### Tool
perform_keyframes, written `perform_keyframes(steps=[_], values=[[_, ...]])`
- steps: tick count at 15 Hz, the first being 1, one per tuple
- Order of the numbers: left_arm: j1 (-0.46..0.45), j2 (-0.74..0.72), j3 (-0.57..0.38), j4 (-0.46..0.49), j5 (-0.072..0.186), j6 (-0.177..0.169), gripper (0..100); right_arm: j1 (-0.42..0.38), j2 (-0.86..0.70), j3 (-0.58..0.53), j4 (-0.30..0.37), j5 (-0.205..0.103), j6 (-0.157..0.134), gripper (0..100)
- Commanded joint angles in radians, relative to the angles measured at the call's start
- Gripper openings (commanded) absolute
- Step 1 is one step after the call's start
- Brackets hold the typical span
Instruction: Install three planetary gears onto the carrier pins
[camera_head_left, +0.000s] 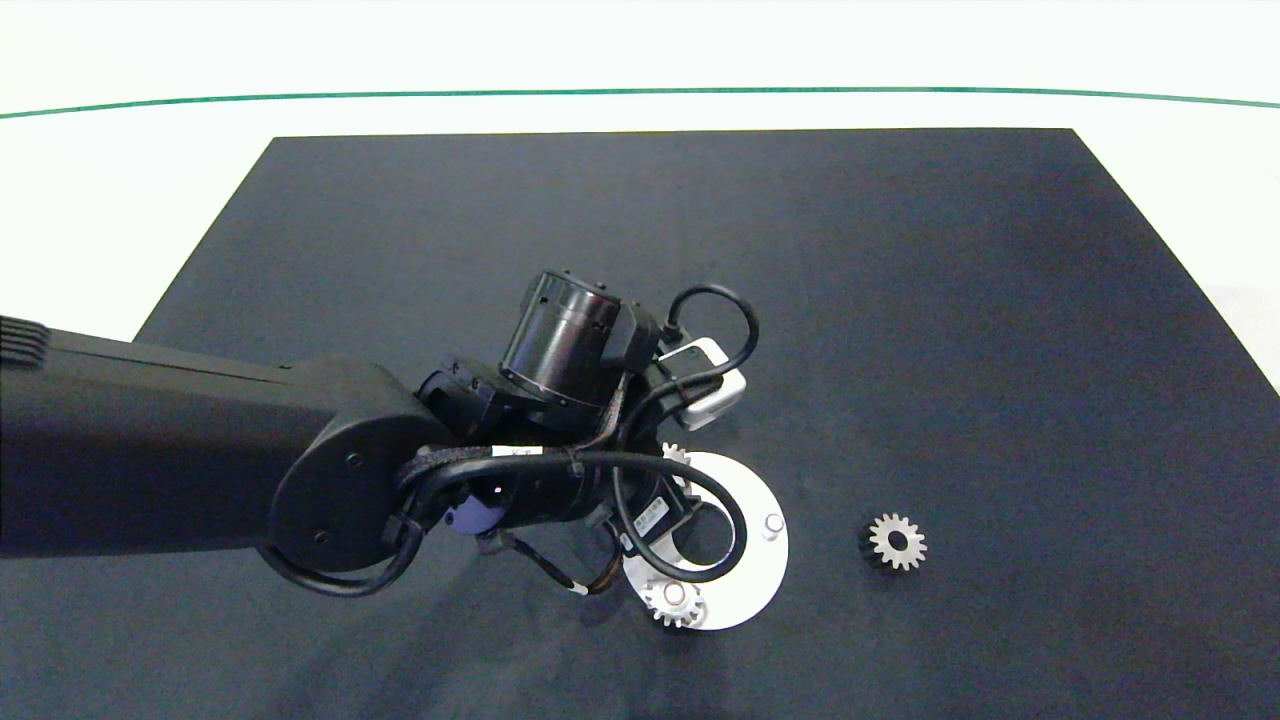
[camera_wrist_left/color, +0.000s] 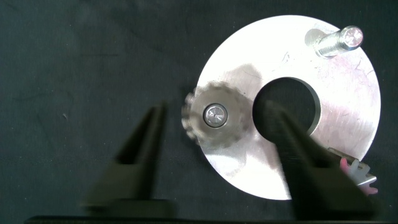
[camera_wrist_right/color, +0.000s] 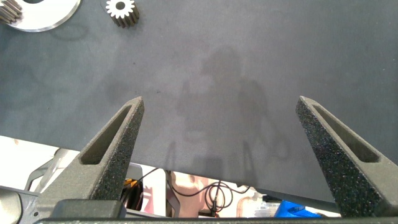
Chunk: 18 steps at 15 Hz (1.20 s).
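A dark mat (camera_head_left: 900, 300) was laid over the white table (camera_head_left: 120, 180). The left gripper (camera_wrist_left/color: 214, 134) was held spread above the white disc (camera_head_left: 765, 575), where two planetary gears (camera_head_left: 673, 601) were seated on carrier pins (camera_wrist_left/color: 333, 42); one gear (camera_head_left: 896, 541) was left on the mat. The right gripper (camera_wrist_right/color: 221, 124) was held spread, well apart.

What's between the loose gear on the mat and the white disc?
Nothing: in the head view, bare dark mat separates the loose gear from the white disc.

Even bright overhead light; white table (camera_head_left: 640, 50) blown out, green line (camera_head_left: 640, 92) bows; left gripper (camera_wrist_left/color: 214, 158) fingers blurred, soft shadows on mat (camera_wrist_right/color: 249, 74).
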Motion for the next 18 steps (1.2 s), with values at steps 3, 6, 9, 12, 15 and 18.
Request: perform_keyframes(steps=[3, 6, 9, 12, 15, 18], values=[[0.055, -0.13, -0.001, 0.029, 0.003, 0.005, 100, 0.001, 0.012, -0.01, 0.001, 0.0, -0.004, 100], [0.147, -0.327, -0.022, 0.223, 0.003, 0.001, 100, 0.002, 0.121, -0.104, 0.0, 0.003, -0.027, 100], [0.252, -0.454, 0.024, 0.292, 0.003, -0.105, 100, 0.028, 0.316, -0.18, -0.008, 0.021, -0.037, 100], [0.364, -0.649, 0.151, 0.373, 0.001, -0.177, 100, 0.172, 0.589, -0.176, -0.129, 0.024, -0.04, 100], [0.376, -0.844, 0.22, 0.525, 0.001, -0.255, 100, 0.266, 0.865, -0.171, -0.264, 0.009, -0.04, 100], [0.393, -0.963, 0.242, 0.597, 0.001, -0.3, 100, 0.367, 1.041, -0.171, -0.371, -0.014, -0.037, 100]])
